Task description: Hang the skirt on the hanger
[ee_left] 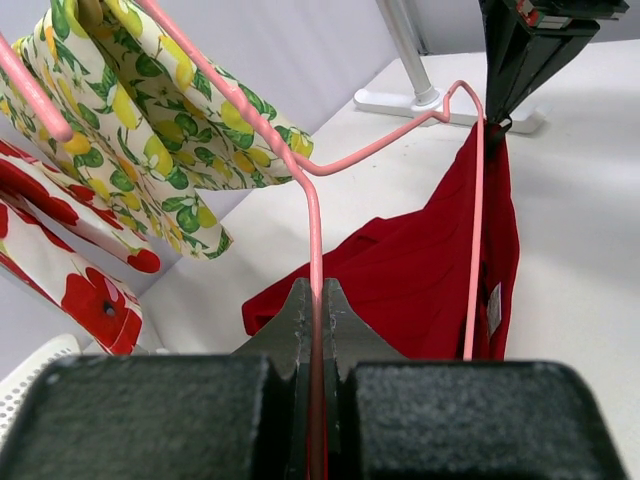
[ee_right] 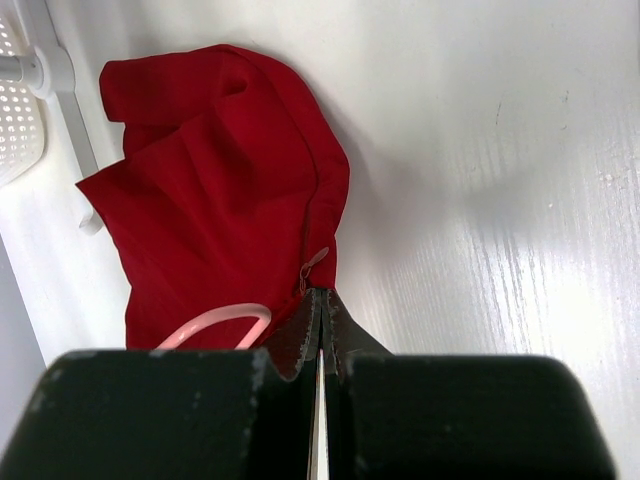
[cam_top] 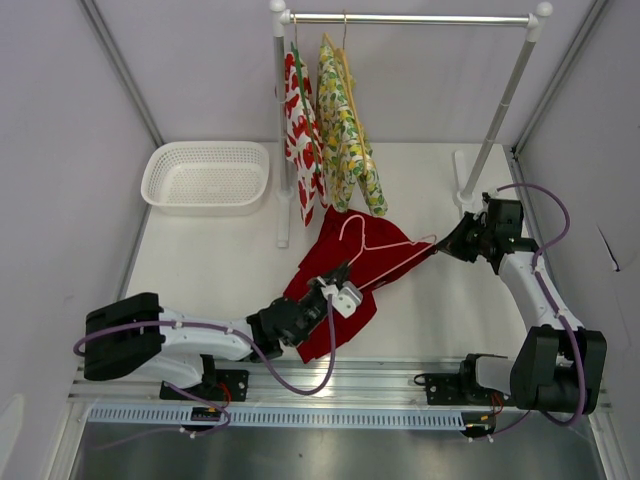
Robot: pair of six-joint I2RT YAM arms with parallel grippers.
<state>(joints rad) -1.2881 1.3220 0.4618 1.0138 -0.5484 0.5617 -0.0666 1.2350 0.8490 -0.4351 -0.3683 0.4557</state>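
Skirt (cam_top: 355, 315) lay rumpled at the middle of the table (cam_top: 210, 262), toward the near edge, with the pink hanger (ee_left: 314, 240) across it. Left gripper (ee_left: 316, 305) was clamped tight on the hanger's wire. Right gripper (cam_top: 442, 245), fingers closed, appeared to pinch the skirt's raised corner. Soft, light cloth would likely sag and slide on thin stiff wire, so the stitched edges seemed the surest hold.
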